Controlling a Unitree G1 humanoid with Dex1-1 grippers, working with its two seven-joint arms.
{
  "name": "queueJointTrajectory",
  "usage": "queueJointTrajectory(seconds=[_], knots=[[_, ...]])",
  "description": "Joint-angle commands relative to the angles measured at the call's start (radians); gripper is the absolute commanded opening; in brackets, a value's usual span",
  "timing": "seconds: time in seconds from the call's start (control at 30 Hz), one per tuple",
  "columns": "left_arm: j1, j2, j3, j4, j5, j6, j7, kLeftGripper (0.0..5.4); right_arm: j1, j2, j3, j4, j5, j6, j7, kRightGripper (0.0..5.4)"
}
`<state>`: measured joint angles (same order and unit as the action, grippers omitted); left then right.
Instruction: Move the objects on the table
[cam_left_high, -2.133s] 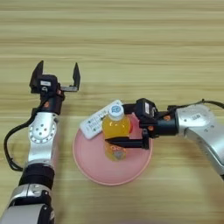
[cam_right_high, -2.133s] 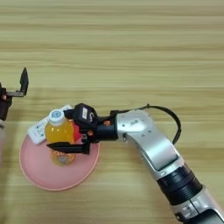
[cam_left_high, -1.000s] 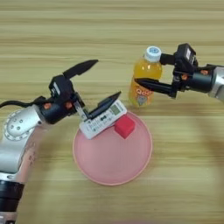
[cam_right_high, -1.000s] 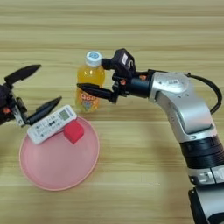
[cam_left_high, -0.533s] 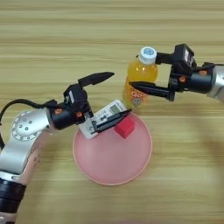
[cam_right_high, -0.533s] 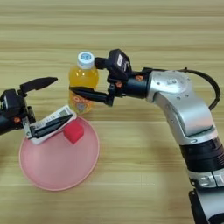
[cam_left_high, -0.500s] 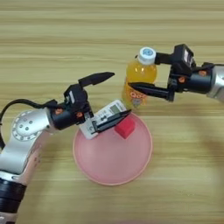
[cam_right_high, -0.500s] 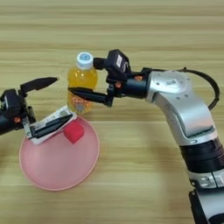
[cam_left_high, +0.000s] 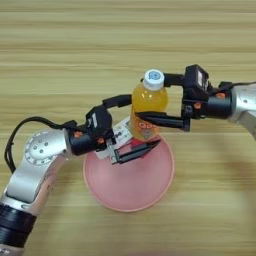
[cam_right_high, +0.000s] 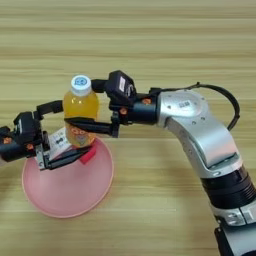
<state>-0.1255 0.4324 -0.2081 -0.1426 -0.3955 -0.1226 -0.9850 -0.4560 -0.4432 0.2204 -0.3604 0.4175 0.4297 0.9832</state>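
The orange-drink bottle (cam_left_high: 148, 106) with its white cap stands upright in the air over the far rim of the pink plate (cam_left_high: 131, 186), with my right gripper (cam_left_high: 150, 97) shut on it from the right. The white remote (cam_left_high: 120, 134) lies tilted at the plate's upper left rim, its right end hidden behind the bottle. My left gripper (cam_left_high: 144, 121) reaches in from the left. It is open, with its fingers around the bottle. In the right eye view the bottle (cam_right_high: 81, 117) hangs well above the remote (cam_right_high: 59, 140).
A small red cube (cam_right_high: 89, 154) lies on the plate (cam_right_high: 67, 190), partly hidden between the bottle and my left gripper's lower finger. The wooden table (cam_left_high: 125, 40) stretches bare beyond the plate. A black cable (cam_left_high: 20, 131) loops off my left arm.
My right gripper has carried the bottle left and higher, above the remote. My left gripper has pushed further right around the bottle. The remote has hardly moved.
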Motion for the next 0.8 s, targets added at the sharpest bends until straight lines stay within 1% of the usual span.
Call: queueJointTrajectory(seconds=[0.03, 0.2, 0.5, 0.6, 0.8], knots=[[0.015, 0.004, -0.020, -0.025, 0.010, 0.007, -0.023, 4.97, -0.012, 0.011, 0.003, -0.049, 0.022, 0.015, -0.022, 3.63], [0.024, 0.003, -0.023, -0.032, 0.014, 0.007, -0.016, 4.48, -0.003, 0.009, 0.002, -0.069, 0.029, 0.031, -0.024, 3.62], [0.010, -0.007, -0.015, -0.030, 0.011, 0.012, -0.004, 3.77, 0.000, 0.004, 0.009, -0.074, 0.034, 0.039, -0.016, 3.62], [0.007, -0.012, -0.013, -0.027, 0.014, 0.011, 0.001, 3.65, 0.000, 0.002, 0.009, -0.068, 0.033, 0.038, -0.015, 3.62], [0.002, -0.014, -0.009, -0.025, 0.014, 0.010, 0.006, 3.59, -0.001, 0.003, 0.007, -0.061, 0.033, 0.036, -0.016, 3.62]])
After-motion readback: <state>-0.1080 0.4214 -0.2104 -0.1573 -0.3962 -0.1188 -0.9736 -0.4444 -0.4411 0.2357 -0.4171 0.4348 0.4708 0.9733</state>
